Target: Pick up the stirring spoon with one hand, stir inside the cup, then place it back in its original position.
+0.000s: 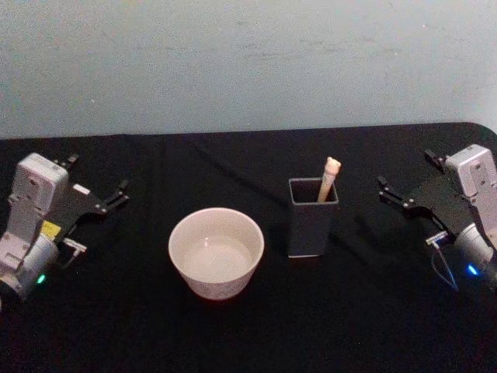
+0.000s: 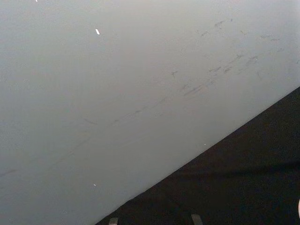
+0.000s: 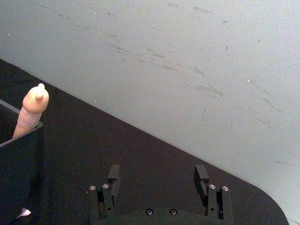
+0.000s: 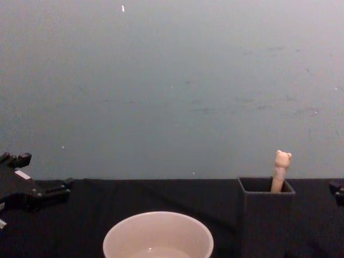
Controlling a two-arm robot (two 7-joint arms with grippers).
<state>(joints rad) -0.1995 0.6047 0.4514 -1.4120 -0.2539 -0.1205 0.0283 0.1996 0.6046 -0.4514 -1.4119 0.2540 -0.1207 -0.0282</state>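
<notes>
A black table spreads across the foreground, its top plain, dark and matte. Straight behind the table's far edge rises a pale grey-blue wall, marked with faint dark scuffs and thin scratches and dotted with a few tiny white specks. The table's far right corner is rounded where it shows against the wall.

Cream cup, dark grey holder, beige-handled stirring spoon, black table cover, pale grey-blue scuffed wall.

A black-covered table carries the cream cup and, beside it, the dark grey holder.
</notes>
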